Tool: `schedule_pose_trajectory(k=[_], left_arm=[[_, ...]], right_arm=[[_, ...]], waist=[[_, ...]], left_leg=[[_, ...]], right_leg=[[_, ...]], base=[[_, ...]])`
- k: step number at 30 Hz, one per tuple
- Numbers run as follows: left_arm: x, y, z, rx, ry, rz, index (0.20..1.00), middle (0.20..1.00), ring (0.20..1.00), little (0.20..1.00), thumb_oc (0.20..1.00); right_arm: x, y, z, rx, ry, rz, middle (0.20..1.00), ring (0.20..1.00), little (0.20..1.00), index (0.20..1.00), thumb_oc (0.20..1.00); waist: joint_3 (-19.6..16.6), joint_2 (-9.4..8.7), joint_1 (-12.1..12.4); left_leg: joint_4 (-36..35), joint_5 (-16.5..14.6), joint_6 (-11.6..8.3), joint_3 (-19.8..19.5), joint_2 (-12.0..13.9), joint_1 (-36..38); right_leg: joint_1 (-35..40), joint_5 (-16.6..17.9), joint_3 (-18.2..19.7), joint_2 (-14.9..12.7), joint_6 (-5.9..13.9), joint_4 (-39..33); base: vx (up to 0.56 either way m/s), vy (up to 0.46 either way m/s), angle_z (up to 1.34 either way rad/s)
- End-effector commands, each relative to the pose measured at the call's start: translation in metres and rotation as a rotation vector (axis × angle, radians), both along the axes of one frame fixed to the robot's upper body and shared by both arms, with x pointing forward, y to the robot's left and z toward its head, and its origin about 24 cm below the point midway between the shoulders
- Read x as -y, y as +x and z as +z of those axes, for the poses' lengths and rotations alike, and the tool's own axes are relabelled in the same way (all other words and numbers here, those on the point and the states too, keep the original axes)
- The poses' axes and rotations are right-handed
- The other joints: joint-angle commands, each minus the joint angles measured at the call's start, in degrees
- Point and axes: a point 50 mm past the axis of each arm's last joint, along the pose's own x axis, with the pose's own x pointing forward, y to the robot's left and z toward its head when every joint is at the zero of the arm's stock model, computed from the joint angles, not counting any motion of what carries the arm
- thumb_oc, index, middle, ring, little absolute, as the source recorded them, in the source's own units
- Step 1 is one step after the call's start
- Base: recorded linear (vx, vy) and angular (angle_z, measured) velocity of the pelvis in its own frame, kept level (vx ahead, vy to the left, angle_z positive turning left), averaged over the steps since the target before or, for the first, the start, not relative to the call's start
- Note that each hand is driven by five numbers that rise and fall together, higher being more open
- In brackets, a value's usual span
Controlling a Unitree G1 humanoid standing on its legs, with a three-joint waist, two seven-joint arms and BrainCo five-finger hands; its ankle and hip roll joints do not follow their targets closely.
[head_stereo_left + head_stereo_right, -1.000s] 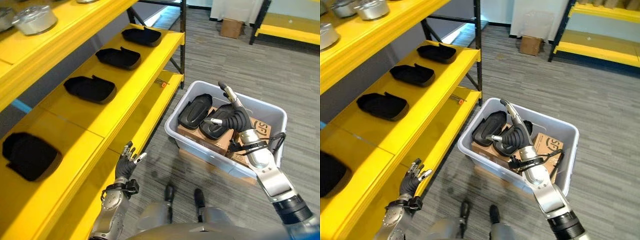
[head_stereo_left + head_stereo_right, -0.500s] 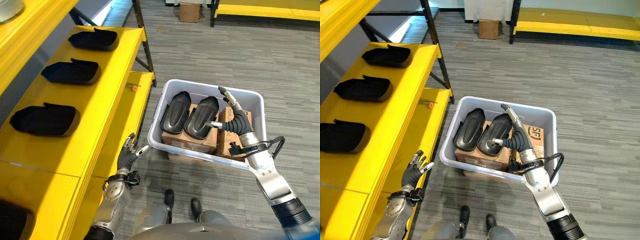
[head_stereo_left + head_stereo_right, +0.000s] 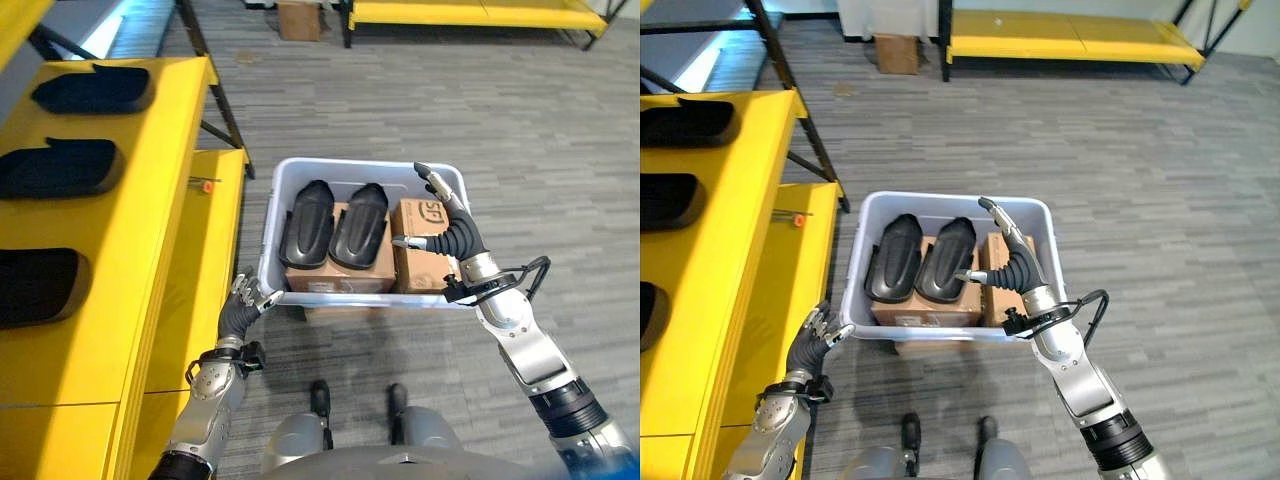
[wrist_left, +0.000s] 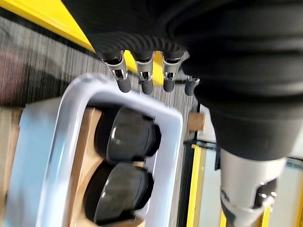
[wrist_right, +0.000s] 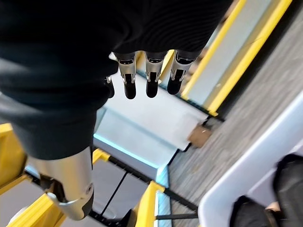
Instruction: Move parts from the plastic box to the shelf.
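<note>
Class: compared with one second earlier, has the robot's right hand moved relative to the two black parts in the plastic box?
Yes. The right hand, earlier over the right-hand black moulded part, now hangs open over the brown cardboard carton beside it.

Both arms are silver-grey metal tubes with darker ringed joints. The left hand (image 3: 240, 312) and right hand (image 3: 452, 235) wear dark ribbed covers over back and wrist. Slim silver fingers (image 4: 122, 75) end in dark rounded tips.
</note>
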Motion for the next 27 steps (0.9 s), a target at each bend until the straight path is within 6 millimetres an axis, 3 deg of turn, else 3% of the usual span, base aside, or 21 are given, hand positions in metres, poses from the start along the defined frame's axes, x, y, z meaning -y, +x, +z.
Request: schedule_pose_trajectory(k=[1,5,6,7,11,18,27], left_arm=[[-0.012,0.003,0.021,0.105,0.060,0.021,1.000,1.000,1.000,1.000,1.000],[-0.012,0.003,0.021,0.105,0.060,0.021,1.000,1.000,1.000,1.000,1.000],[-0.015,0.007,0.024,0.122,0.068,0.037,1.000,1.000,1.000,1.000,1.000],[-0.013,0.010,0.024,0.129,0.057,0.044,1.000,1.000,1.000,1.000,1.000],[-0.010,0.009,0.023,0.122,0.025,0.050,1.000,1.000,1.000,1.000,1.000],[0.004,0.017,0.026,0.129,-0.010,-0.005,1.000,1.000,1.000,1.000,1.000],[0.019,0.027,0.031,0.151,-0.053,-0.033,1.000,1.000,1.000,1.000,1.000]], right_arm=[[-0.007,0.000,0.023,0.109,0.073,0.025,1.000,1.000,1.000,1.000,1.000],[-0.007,0.000,0.023,0.109,0.073,0.025,1.000,1.000,1.000,1.000,1.000],[-0.005,0.000,0.023,0.099,0.083,0.018,1.000,1.000,1.000,1.000,1.000],[0.001,0.001,0.019,0.072,0.083,0.004,1.000,1.000,1.000,1.000,1.000],[0.005,0.002,0.013,0.023,0.129,0.006,1.000,1.000,1.000,1.000,1.000],[-0.002,0.012,0.012,-0.036,0.235,0.041,1.000,1.000,1.000,1.000,1.000],[-0.026,0.040,0.028,-0.067,0.401,0.083,1.000,1.000,1.000,1.000,1.000]], waist=[[0.8,-1.21,0.3],[0.8,-1.21,0.3],[1.9,-3.30,-0.2],[0.9,-4.89,-0.1],[0.7,-4.22,-0.2],[3.2,-3.32,-0.2],[6.6,-2.54,1.2]], left_leg=[[-0.7,-0.7,-2.39,-4.4,-0.4,-1.9],[-0.7,-0.7,-2.39,-4.4,-0.4,-1.9],[1.3,-2.1,-3.70,-4.3,-0.5,-1.8],[1.9,-3.0,-5.06,-4.8,-0.4,-1.8],[1.6,-2.4,-6.74,-5.4,2.6,-1.8],[-2.2,1.3,-8.72,-6.1,6.5,-2.9],[-2.9,2.7,-9.24,-6.0,7.3,-6.1]], right_leg=[[-0.7,7.0,0.3,0.9,-0.38,0.2],[-0.7,7.0,0.3,0.9,-0.38,0.2],[-1.6,13.0,-1.5,-2.5,1.68,-2.7],[0.1,12.2,-4.8,-3.1,2.06,-3.9],[0.4,8.4,-8.1,-1.8,0.72,-2.6],[-2.7,4.5,-9.8,0.8,-0.89,-0.2],[-7.1,4.1,-9.6,1.7,-1.58,1.1]], base=[[0.00,0.000,-0.11],[0.02,-0.057,0.18],[0.21,-0.496,-0.07],[0.28,-0.652,0.06],[0.11,-0.260,0.26],[0.03,-0.166,0.12],[0.00,-0.041,-0.01]])
